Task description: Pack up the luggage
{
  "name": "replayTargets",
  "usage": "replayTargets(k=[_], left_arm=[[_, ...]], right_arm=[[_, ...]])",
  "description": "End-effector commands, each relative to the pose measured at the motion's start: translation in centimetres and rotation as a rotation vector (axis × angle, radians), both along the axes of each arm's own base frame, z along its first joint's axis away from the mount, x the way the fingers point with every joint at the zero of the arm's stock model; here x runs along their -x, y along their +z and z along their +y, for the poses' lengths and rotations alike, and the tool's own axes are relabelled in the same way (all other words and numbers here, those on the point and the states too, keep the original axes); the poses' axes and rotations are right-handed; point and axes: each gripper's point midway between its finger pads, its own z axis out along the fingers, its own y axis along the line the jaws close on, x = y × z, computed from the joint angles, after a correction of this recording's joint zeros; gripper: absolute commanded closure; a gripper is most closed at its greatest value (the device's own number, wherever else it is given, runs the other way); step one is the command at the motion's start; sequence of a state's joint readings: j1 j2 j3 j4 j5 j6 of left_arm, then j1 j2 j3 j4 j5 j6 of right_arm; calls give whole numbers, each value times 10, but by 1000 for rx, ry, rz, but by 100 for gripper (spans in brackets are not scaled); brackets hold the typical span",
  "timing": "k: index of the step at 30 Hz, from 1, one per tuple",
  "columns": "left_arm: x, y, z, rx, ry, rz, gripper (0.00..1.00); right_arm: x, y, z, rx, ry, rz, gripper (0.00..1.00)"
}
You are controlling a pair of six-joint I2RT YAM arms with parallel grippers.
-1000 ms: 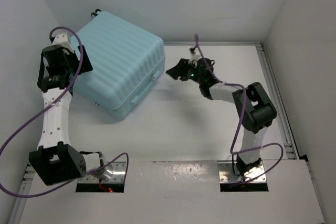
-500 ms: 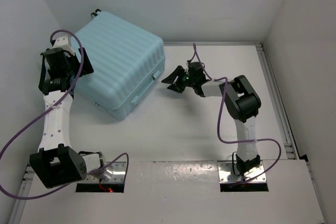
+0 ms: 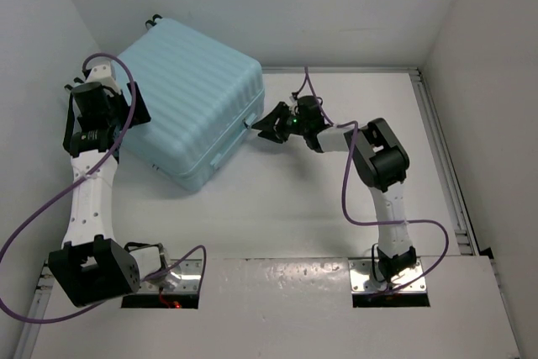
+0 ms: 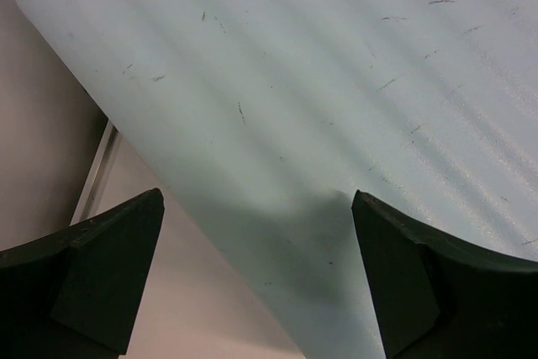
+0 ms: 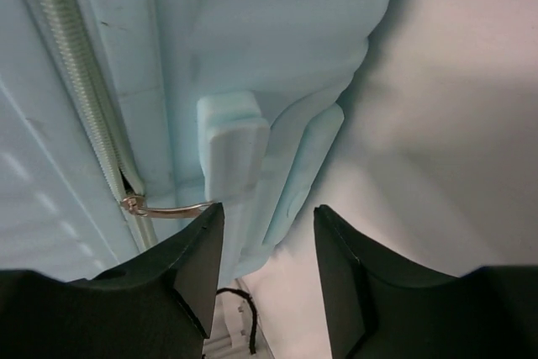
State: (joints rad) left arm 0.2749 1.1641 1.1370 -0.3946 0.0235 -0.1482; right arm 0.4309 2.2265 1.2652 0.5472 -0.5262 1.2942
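Note:
The luggage (image 3: 189, 111) is a large pale aqua-blue ribbed hard-shell suitcase. It lies closed at the back left of the table, black wheels toward the back wall. My left gripper (image 3: 126, 100) is open at its left corner, and its ribbed shell (image 4: 336, 81) fills the left wrist view between the spread fingers. My right gripper (image 3: 262, 126) is open at the suitcase's right side. In the right wrist view the zipper track (image 5: 80, 81), a metal zipper pull (image 5: 164, 208) and a moulded handle block (image 5: 235, 149) sit just ahead of the fingertips (image 5: 197, 233).
White walls close in the table on the left, back and right. A metal rail (image 3: 441, 149) runs along the table's right edge. Purple cables (image 3: 353, 182) loop off both arms. The table front of the suitcase (image 3: 277, 208) is bare white.
My right gripper has moved down and slightly left, close to the suitcase's right side. The left gripper has barely moved at the suitcase's left corner.

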Motion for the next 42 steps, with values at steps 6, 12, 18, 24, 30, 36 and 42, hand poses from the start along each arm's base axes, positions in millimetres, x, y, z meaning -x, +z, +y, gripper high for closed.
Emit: replayTargets(k=[6,12,18,24,30,36,42], left_arm=[[-4,12,2,-16,-9,-53,0],[-6,4,1,-7,-18,-35,0],[-9,-3,2,-1,-18,-16,0],[-11,-2,3,-1,-18,-16,0],[-7,2,13,-19,32,-11,0],[6,22,27,-11,131,-63,0],[18,26,38,22,228,-81,0]], right_arm=[[-30,36,3,-80,21,-123,52],[-55,36,10,-95,10,-144,52],[-62,18,11,-90,-9,-86,66],[-48,12,26,-188,56,-38,71],[-46,23,18,-200,55,-75,100],[-43,21,-68,-161,-64,-43,100],[-2,21,-151,-130,-148,-15,100]])
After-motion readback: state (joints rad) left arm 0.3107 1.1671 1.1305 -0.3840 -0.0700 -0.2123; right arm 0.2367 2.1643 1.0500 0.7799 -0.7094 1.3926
